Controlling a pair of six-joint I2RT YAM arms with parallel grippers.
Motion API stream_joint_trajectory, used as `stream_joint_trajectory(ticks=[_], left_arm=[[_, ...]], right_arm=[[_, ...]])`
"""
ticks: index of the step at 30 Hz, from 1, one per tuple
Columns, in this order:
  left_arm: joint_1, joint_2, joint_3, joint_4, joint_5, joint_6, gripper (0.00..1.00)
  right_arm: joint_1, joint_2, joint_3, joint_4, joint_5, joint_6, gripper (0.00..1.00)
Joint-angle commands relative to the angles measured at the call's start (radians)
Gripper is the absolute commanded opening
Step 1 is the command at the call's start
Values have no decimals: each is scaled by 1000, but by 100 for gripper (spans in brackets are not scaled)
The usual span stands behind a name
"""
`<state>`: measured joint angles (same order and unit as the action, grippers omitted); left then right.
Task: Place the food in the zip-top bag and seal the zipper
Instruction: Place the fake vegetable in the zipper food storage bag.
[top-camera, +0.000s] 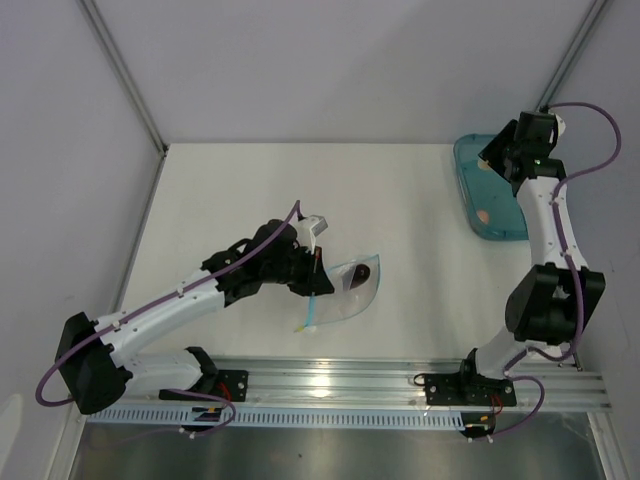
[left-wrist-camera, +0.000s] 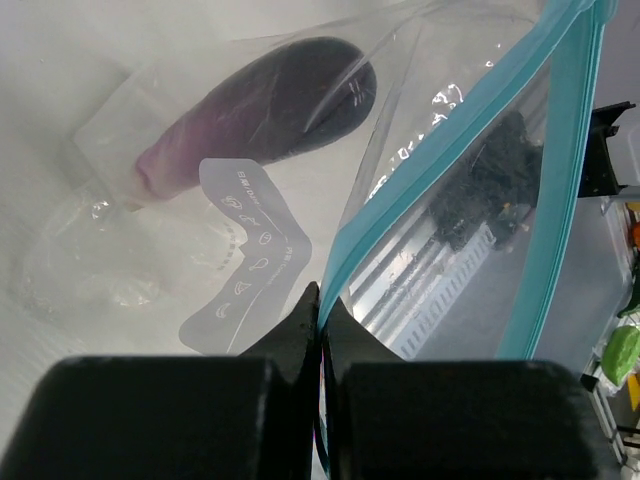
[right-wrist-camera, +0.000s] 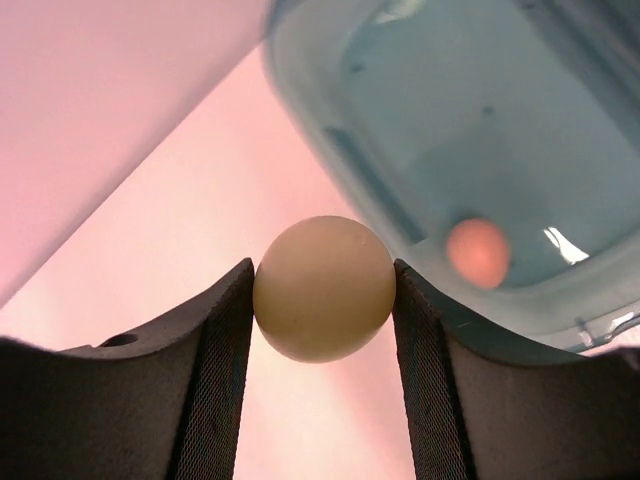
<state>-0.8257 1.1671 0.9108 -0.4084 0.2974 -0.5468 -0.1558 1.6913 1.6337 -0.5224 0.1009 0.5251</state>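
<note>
Far on the right side of the bench (top-camera: 400, 200), the right end effector (right-wrist-camera: 322, 275) squeezes a pale cream ball (right-wrist-camera: 322, 295) between its two fingers, just by the teal tray (top-camera: 503, 228). One peach-pink ball (right-wrist-camera: 478, 252) lies in the tray. The zip-top bag (top-camera: 358, 285) is well apart from them, to the left and nearer, about the middle of the bench. The left end effector (left-wrist-camera: 320, 300) is clenched on the bag's mouth edge, pinching the teal-blue zipper (left-wrist-camera: 440, 170). Its two strips stand apart, so the mouth looks open. A dark purple piece (left-wrist-camera: 270, 100) is inside the bag. I think the cream ball must go left and near to reach the bag. The mouth seems to be at the bag's left end, so the ball should come in from that side.
</note>
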Motion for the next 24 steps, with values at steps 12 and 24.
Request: stream_joint_trajectory(ticks=[12, 24], left_arm=[[8, -43, -36, 66, 48, -84, 1], [8, -83, -10, -67, -93, -16, 0]], right_arm=[[496, -507, -411, 102, -30, -135, 0], [1212, -720, -681, 70, 269, -155, 0]])
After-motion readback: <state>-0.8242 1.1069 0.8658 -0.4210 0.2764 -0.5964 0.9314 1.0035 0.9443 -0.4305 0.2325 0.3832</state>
